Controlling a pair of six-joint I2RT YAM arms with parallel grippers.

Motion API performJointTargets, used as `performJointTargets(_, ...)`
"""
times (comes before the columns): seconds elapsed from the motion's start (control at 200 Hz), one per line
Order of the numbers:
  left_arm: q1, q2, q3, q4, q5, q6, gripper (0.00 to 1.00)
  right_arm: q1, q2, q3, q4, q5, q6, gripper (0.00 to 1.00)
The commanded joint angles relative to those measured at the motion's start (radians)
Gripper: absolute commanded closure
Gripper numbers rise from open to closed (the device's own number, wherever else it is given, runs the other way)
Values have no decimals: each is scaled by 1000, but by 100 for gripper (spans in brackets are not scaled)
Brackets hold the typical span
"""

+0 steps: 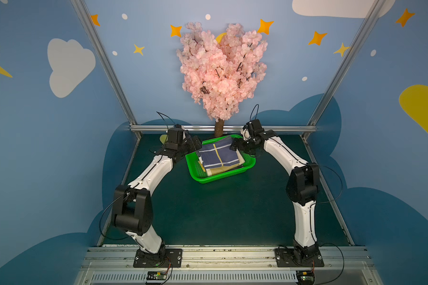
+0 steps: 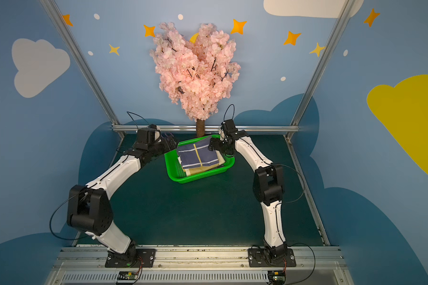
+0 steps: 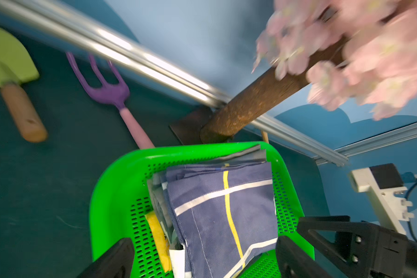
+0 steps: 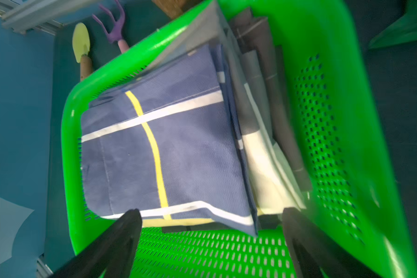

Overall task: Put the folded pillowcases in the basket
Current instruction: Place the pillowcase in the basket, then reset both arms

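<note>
Up high, behind the arm bases, both top views look forward and down across the whole tabletop (image 1: 220,209). They are near-twin pictures, each holding both arms, the basket (image 1: 214,179) and the pink tree (image 1: 220,69) at the far wall. The left wrist camera is tucked right behind the left hand (image 3: 204,240), close in, peering past its fingers (image 3: 116,257) into the basket and on to the rail (image 3: 154,65) beyond that hand. The right wrist camera sits behind the right hand (image 4: 211,210), nearer yet, facing almost straight down on the pillowcase (image 4: 166,149). Both wrist views share basket, pillowcase, purple fork (image 3: 108,89) and trowel (image 3: 7,60).
</note>
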Motion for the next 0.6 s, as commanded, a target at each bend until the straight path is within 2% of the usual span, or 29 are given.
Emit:
performJointTargets(0.0, 3, -103, 13, -122, -121, 120, 4, 9, -150, -32, 24, 82, -50, 3)
performJointTargets(0.09, 10, -180, 2, -169, -139, 152, 3, 10, -252, -88, 38, 102, -78, 2)
performJointTargets(0.27, 90, -341, -90, -200, 87, 117, 4, 7, -479, -269, 73, 105, -124, 2)
performJointTargets(0.325, 106, -396, -137, -204, 109, 117, 4, 6, -564, -362, 118, 111, -145, 2)
performJointTargets(0.596, 116, -556, -371, -233, -189, 246, 1, -41, -975, -774, 195, 284, -173, 1)
